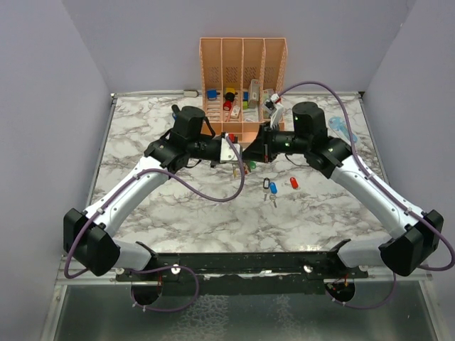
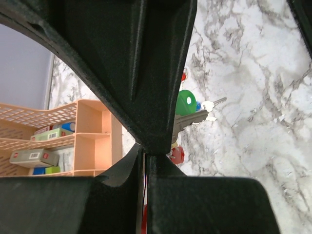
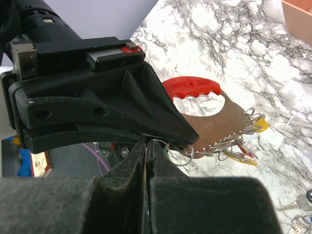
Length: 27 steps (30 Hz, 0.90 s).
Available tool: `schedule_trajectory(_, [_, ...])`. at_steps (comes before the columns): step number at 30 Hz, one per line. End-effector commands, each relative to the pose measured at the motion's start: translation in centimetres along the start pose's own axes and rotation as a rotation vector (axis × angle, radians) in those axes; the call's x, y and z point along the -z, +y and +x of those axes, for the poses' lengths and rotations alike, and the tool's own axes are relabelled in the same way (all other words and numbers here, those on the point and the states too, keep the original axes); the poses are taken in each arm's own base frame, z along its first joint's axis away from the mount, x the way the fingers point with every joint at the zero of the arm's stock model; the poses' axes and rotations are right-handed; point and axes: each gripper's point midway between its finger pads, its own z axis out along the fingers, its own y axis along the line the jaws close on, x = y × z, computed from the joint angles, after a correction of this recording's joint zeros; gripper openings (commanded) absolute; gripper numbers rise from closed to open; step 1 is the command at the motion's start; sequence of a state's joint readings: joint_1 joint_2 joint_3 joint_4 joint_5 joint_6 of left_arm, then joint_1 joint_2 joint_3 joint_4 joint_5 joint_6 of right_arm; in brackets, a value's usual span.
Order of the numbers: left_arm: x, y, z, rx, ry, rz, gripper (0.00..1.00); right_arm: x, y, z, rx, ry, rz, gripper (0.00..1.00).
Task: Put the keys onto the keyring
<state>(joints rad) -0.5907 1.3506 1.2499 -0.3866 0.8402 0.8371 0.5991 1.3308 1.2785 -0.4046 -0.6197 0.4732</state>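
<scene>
The keyring [image 3: 192, 87] is a red curved grip on a thin metal plate with several wire rings and yellow tags along its edge. My left gripper [image 1: 231, 148] is shut on it, held above the table's middle; a red sliver shows between its fingers [image 2: 145, 153]. My right gripper [image 1: 250, 150] meets it tip to tip and is shut [image 3: 146, 144] on the wire ring of a green key [image 2: 185, 102], right at the plate's edge. The key's blade [image 2: 195, 118] sticks out sideways. Black [image 1: 266, 185], blue [image 1: 273, 189] and red [image 1: 293, 182] keys lie on the table.
A peach slotted organizer [image 1: 242, 71] with small coloured items stands at the back centre, also in the left wrist view [image 2: 92, 136]. A pale blue crumpled thing [image 1: 343, 129] lies at the back right. Purple cables loop from both arms.
</scene>
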Motion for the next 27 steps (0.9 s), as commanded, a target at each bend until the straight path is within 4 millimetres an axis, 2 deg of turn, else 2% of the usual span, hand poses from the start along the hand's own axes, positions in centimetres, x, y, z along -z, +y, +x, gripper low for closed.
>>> schedule_trajectory(1, [-0.4,0.6,-6.9,-0.065,-0.238,0.047,0.00,0.2,1.3,-0.1,0.020,0.008,-0.018,0.01])
schedule_trajectory(10, [-0.2,-0.1,-7.9,-0.007,-0.283,0.092,0.00,0.7,1.6,-1.1,0.004,-0.006,0.016,0.04])
schedule_trajectory(22, [-0.3,0.3,-7.5,0.051,-0.291,0.094,0.00,2.5,1.8,-2.3,0.002,-0.025,0.097,0.08])
schedule_trajectory(27, [-0.3,0.7,-7.3,0.059,-0.295,0.085,0.00,3.0,1.9,-2.7,0.004,-0.038,0.123,0.18])
